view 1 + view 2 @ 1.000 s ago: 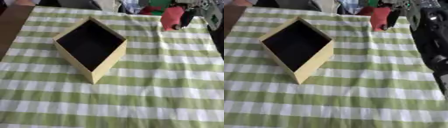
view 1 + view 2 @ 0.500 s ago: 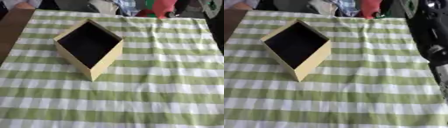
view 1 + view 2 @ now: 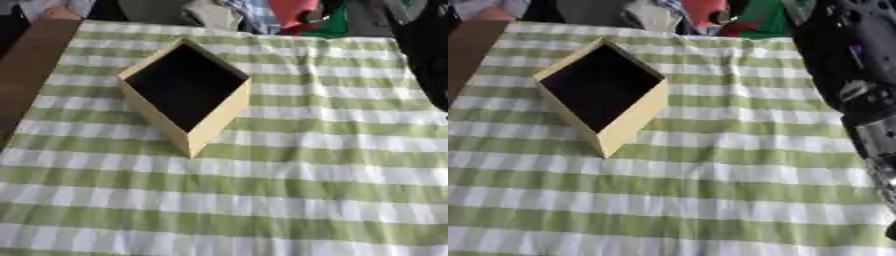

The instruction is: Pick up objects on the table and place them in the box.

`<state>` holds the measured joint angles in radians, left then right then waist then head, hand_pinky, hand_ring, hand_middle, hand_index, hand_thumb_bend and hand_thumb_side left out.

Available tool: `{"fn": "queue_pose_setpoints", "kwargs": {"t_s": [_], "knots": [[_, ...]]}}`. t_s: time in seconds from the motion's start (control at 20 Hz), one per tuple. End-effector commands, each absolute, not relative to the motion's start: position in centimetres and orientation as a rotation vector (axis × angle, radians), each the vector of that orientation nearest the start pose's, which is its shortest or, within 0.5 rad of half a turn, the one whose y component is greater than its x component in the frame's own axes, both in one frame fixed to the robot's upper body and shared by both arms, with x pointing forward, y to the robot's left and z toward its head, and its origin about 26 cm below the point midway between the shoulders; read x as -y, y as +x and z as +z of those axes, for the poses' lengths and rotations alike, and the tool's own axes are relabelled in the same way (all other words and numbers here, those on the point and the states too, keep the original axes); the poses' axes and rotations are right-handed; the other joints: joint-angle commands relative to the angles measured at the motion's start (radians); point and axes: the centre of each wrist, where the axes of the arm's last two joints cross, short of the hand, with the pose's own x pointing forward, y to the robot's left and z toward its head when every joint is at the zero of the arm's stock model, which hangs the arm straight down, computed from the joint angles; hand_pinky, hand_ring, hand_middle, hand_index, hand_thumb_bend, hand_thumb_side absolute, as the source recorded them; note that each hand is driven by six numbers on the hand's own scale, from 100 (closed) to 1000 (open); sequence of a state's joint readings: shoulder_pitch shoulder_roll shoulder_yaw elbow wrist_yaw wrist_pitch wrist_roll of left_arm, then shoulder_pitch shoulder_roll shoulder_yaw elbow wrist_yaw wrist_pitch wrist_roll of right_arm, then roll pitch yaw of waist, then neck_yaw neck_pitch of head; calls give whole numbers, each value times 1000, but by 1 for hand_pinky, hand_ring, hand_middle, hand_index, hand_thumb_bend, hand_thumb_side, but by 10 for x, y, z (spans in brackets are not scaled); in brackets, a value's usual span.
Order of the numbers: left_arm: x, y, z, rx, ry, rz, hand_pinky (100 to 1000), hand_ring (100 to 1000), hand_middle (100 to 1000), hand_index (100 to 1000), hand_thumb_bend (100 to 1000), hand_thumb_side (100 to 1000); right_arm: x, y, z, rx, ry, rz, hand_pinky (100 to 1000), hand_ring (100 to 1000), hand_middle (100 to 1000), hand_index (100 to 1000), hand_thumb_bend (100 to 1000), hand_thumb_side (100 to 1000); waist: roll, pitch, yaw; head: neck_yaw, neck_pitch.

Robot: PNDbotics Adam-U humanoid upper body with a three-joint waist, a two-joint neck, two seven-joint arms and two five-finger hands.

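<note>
Your box (image 3: 187, 95) sits on the left half of the table, turned cornerwise so one corner points toward you; it is pale yellow outside, dark inside, open at the top, and nothing shows in it. It rests on the cloth (image 3: 306, 190), checked in green and white, which covers nearly the whole table; a strip of bare brown table (image 3: 31, 65) shows along the left edge, beside the box but not touching it. No loose object lies on the cloth near the box. At the far edge, beyond the cloth, there is a heap of mixed things: a red thing (image 3: 706, 11) next to a green one (image 3: 765, 20), with pale and checked cloth pieces to their left; you cannot make out what any of them is, nor whether the red one is held. Your right arm (image 3: 846, 75) comes in along the right side, black above with a silver part lower down, and reaches up toward that far edge, well apart from the box. Its hand lies somewhere at the top of the view among the heap, and you cannot tell whether its fingers are spread or curled round anything. Your left hand shows in neither view.
</note>
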<state>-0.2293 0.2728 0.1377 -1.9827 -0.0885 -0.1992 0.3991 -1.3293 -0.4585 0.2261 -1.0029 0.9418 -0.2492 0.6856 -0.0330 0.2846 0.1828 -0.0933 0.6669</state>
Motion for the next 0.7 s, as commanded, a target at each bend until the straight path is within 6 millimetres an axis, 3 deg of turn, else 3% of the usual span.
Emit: {"fn": "queue_pose_setpoints", "kwargs": {"t_s": [0.05,0.3,0.7], "knots": [[-294,292,190,2477,525,163,1000,526,528,781,106,169,175,458,396,1557,-1039,1885,673,590,523,611,100,100,5,-25,3,-5,12],[-293,292,190,2473,514,163,1000,526,528,780,107,169,149,449,391,1637,-928,1914,671,590,525,612,100,100,5,-28,5,-14,20],[-290,293,190,2475,493,164,1000,524,527,780,102,170,121,446,379,1676,-817,1839,667,587,525,617,100,100,2,-20,22,-16,4]]}}
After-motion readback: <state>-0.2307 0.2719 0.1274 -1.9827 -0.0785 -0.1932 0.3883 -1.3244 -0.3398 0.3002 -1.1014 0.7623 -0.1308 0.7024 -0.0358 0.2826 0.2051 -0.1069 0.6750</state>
